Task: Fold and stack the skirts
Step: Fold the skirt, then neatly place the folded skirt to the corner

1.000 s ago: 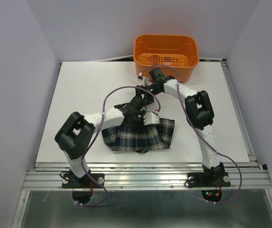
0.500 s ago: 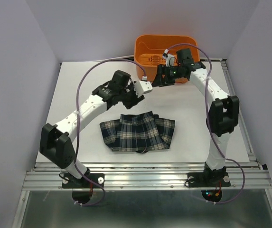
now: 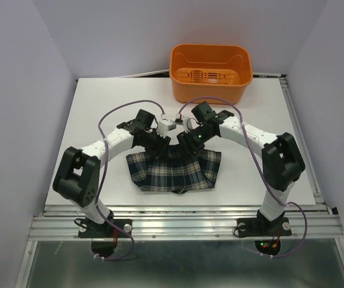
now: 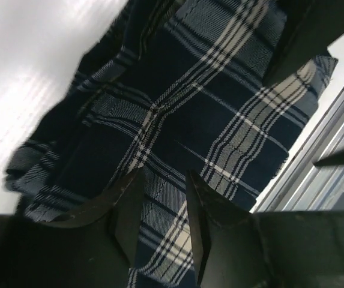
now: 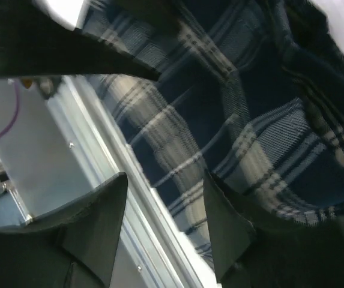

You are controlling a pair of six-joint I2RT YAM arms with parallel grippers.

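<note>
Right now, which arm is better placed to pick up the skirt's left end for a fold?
Left, narrowly. The left fingers hover over the far edge of the skirt just left of its middle, nearer that end; the right fingers sit just right of it.

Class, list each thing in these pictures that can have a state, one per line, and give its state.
skirt, lying flat, not gripped
orange basket, upright, nothing visible inside
left gripper, open, jaws a little apart over the skirt
right gripper, partly open, jaws apart over the skirt
</note>
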